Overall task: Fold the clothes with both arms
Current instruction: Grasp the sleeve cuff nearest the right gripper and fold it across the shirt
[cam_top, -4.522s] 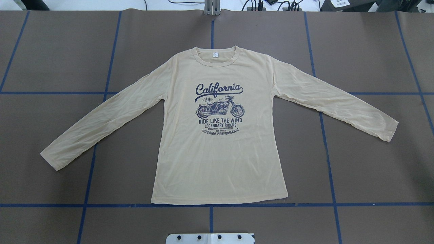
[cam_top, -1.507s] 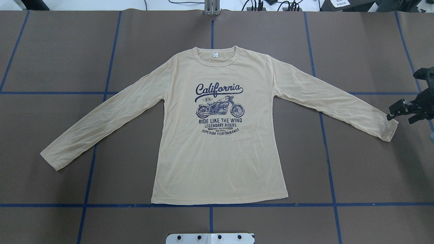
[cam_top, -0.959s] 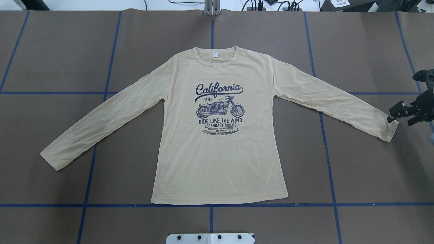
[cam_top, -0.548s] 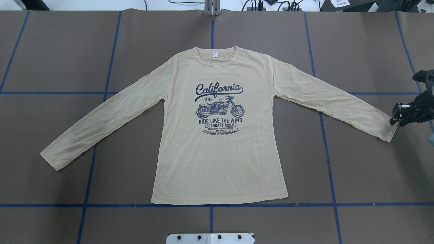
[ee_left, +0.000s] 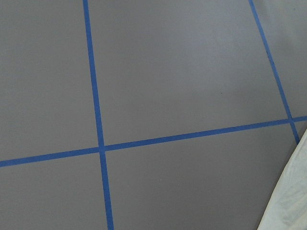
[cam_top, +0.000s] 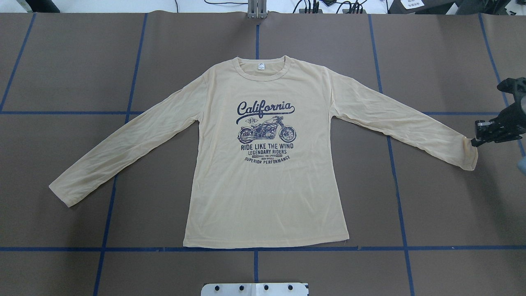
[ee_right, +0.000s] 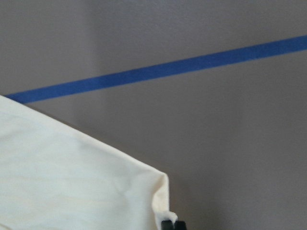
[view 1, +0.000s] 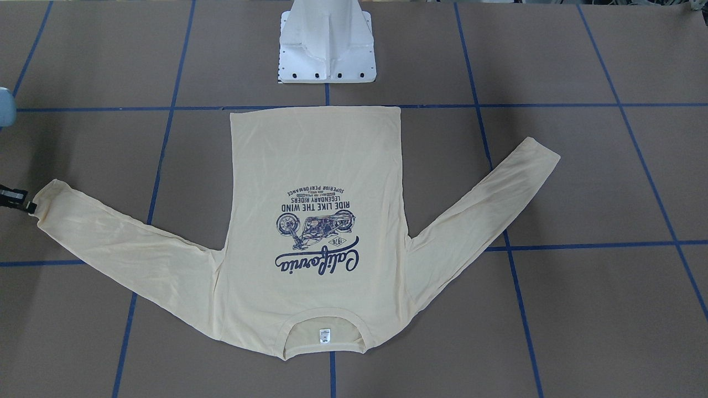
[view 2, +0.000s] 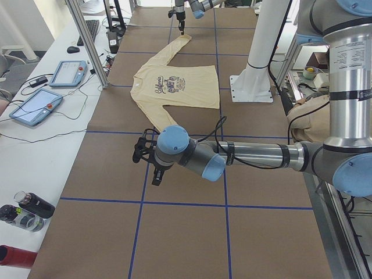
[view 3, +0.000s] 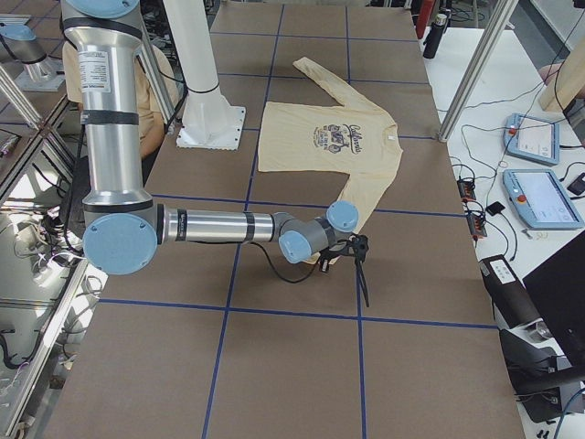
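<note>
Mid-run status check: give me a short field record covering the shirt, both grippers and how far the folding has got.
garment: T-shirt, flat on the table, print up, sleeves spread out
collar: on the side far from the robot
right gripper: at the right cuff; in the wrist view its fingertips are together on a pinch of the cuff edge
left gripper: raised over the table, away from the shirt; open or shut cannot be told
folds made: none visible
</note>
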`<state>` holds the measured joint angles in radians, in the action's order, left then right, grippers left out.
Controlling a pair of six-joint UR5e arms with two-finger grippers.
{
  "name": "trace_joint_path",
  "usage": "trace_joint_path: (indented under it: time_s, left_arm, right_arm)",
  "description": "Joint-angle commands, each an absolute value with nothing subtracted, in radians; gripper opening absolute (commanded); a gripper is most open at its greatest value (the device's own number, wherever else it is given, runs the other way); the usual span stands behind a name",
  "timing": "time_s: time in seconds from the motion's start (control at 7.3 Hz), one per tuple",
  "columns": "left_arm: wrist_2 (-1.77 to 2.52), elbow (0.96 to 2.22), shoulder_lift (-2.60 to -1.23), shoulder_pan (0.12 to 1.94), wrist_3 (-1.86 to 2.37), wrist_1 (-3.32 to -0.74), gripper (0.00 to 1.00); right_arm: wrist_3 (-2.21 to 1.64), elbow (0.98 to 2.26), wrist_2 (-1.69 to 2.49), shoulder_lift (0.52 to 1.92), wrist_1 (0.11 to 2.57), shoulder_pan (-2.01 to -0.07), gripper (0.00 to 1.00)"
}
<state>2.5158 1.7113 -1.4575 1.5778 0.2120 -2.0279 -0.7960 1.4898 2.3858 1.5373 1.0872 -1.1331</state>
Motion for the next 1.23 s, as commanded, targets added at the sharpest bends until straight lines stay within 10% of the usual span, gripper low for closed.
trace_joint_path:
  time_s: [0.0, 1.1]
  left_arm:
    - [2.516, 1.715, -1.462, 1.577, 0.212, -2.04, 1.0]
    - [2.514, 1.7, -1.506, 1.563, 0.227, -2.095, 1.0]
  right_arm:
    - [-0.961, 1.574, 2.391, 1.453, 1.097, -1.131, 0.0]
    - [-1.648, 1.191, 2.102, 0.62, 1.127, -0.851, 0.0]
